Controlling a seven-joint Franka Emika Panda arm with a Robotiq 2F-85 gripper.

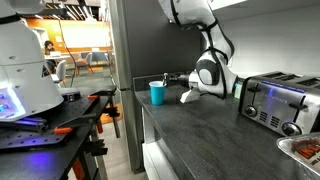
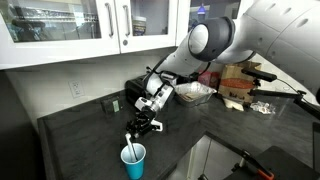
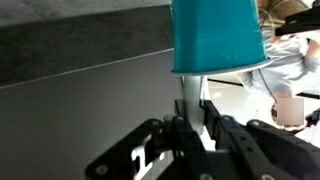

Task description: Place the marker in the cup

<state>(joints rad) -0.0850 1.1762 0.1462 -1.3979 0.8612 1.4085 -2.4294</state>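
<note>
The cyan-blue cup (image 2: 133, 160) stands near the front edge of the dark counter; it also shows in an exterior view (image 1: 157, 92) and in the wrist view (image 3: 218, 35), which stands upside down. The marker (image 2: 132, 145) is a slim white stick, and its lower end sits inside the cup. In the wrist view its white barrel (image 3: 190, 90) runs from the cup's mouth to between the fingers. My gripper (image 2: 142, 124) hangs just above and behind the cup, tilted toward it, and is shut on the marker's upper end (image 3: 195, 125). The black cap is hidden by the fingers.
A chrome toaster (image 1: 280, 100) stands on the dark counter (image 1: 200, 130), with a tray (image 1: 305, 150) in front of it. The counter edge drops off just beyond the cup. Boxes and clutter (image 2: 235, 90) sit at the counter's back, under white cabinets (image 2: 90, 30).
</note>
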